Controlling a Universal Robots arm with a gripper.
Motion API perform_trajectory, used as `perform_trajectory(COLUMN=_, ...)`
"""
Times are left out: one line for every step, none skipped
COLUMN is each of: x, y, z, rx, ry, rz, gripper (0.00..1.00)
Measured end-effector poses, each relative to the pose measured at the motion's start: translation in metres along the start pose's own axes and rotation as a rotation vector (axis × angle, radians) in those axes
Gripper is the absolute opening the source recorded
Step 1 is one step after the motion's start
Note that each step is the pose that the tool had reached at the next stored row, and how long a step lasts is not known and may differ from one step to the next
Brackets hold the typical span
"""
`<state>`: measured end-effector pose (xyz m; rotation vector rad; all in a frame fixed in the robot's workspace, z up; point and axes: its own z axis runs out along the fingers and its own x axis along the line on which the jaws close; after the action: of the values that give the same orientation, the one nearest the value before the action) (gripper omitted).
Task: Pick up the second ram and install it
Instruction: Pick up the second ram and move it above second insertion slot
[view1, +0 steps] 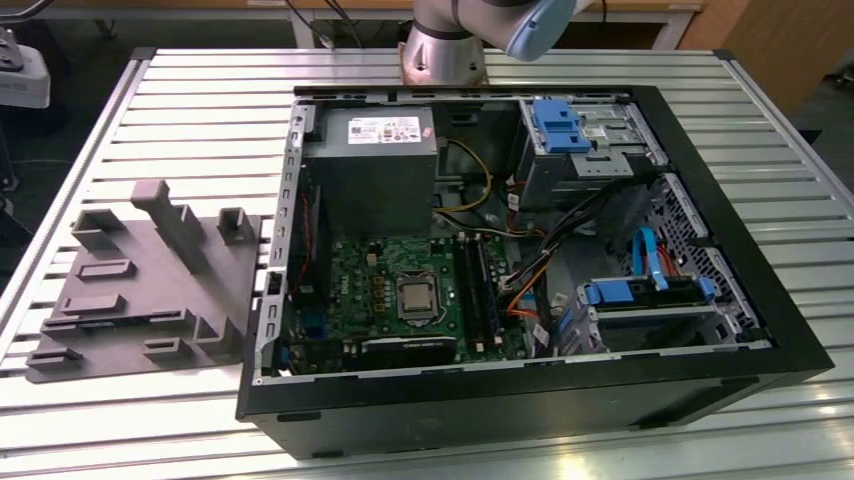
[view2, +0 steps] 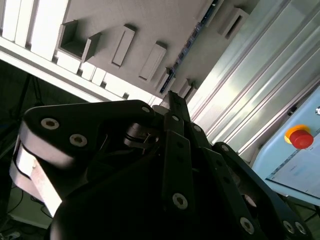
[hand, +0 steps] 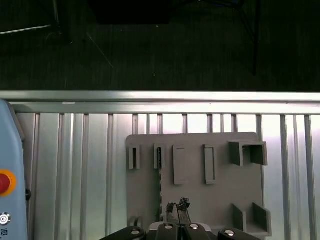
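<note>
Gripper (hand: 178, 206) hangs pinched shut and empty above the grey holder (hand: 210, 200). The second ram (hand: 160, 180) stands on edge in the holder, untouched. Likely risk: jaws shut or off-line would knock the ram askew.

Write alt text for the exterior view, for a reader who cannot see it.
An open computer case lies on its side on a slatted metal table, exposing a green motherboard, grey power supply, cables and blue drive brackets. A grey slotted holder sits beside it at the exterior view's left; the robot arm rises beyond the case.
</note>
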<state>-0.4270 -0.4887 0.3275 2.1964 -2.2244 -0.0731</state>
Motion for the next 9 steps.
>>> perform_trajectory(x=0.0, y=0.0, z=0.0005, rx=0.0002, ry=-0.0002, rz=0.0, gripper=0.11)
perform_trajectory(x=0.0, y=0.0, z=0.001, rx=0.0001, ry=-0.0002, rz=0.0, gripper=0.11)
perform_trajectory(x=0.0001, y=0.0, z=0.0015, rx=0.0, ry=0.0, rz=0.0, gripper=0.11)
perform_trajectory(x=0.0001, y=-0.0001, z=0.0021, rx=0.0, ry=0.0, rz=0.0, gripper=0.11)
perform_trajectory(x=0.0001, y=-0.0001, z=0.0027, rx=0.0, ry=0.0, rz=0.0, gripper=0.11)
perform_trajectory(x=0.0001, y=-0.0001, z=0.0032, rx=0.0, ry=0.0, rz=0.0, gripper=0.11)
perform_trajectory(x=0.0001, y=-0.0002, z=0.0036, rx=-0.0001, ry=0.0, rz=0.0, gripper=0.11)
perform_trajectory(x=0.0001, y=-0.0002, z=0.0041, rx=0.0, ry=0.0, rz=0.0, gripper=0.11)
perform_trajectory(x=0.0001, y=-0.0002, z=0.0046, rx=0.0, ry=-0.0001, rz=0.0, gripper=0.11)
